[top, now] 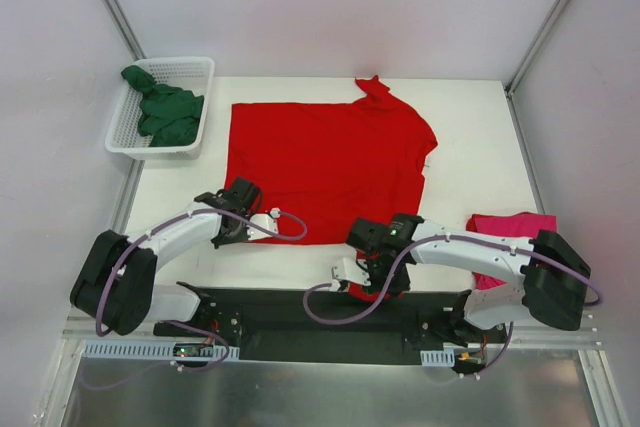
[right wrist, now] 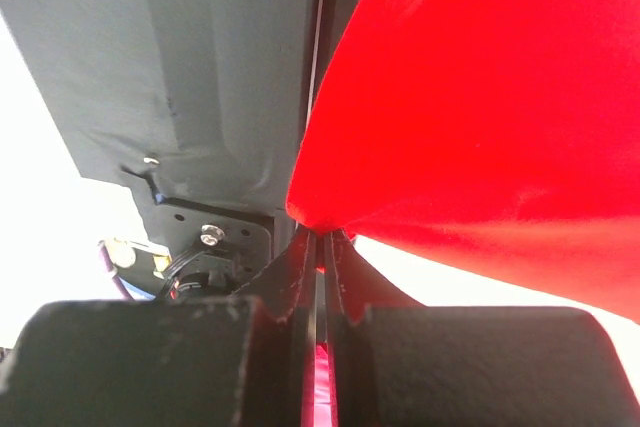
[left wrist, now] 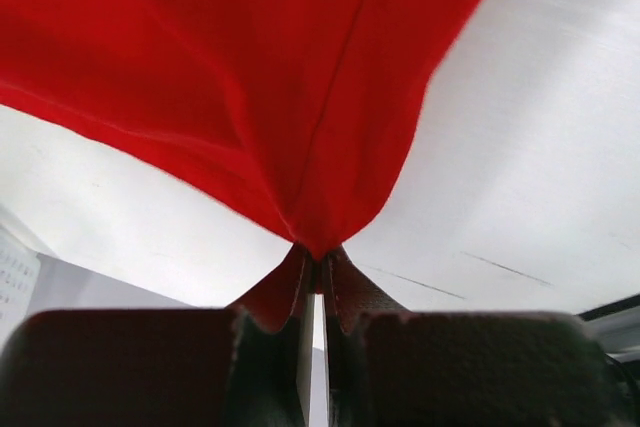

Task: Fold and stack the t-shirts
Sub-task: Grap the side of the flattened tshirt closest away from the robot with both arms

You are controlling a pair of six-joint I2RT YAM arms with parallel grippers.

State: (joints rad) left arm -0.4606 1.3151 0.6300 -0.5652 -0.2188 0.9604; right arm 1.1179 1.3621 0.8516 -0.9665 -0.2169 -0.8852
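The bright red t-shirt (top: 325, 162) lies spread flat on the white table, collar at the right side. My left gripper (top: 232, 215) is at its near left hem corner, shut on the red cloth (left wrist: 300, 97), which bunches into the jaws. My right gripper (top: 372, 265) is at the near sleeve, at the table's front edge, and is also shut on the red cloth (right wrist: 480, 107). A magenta-pink t-shirt (top: 512, 232) lies folded at the right, partly under my right arm. The dark green t-shirt (top: 165, 107) sits crumpled in the basket.
A white mesh basket (top: 195, 75) stands at the far left of the table (top: 470, 127). The black base rail (top: 320, 312) runs along the near edge under both arms. Grey walls close in the left, right and back.
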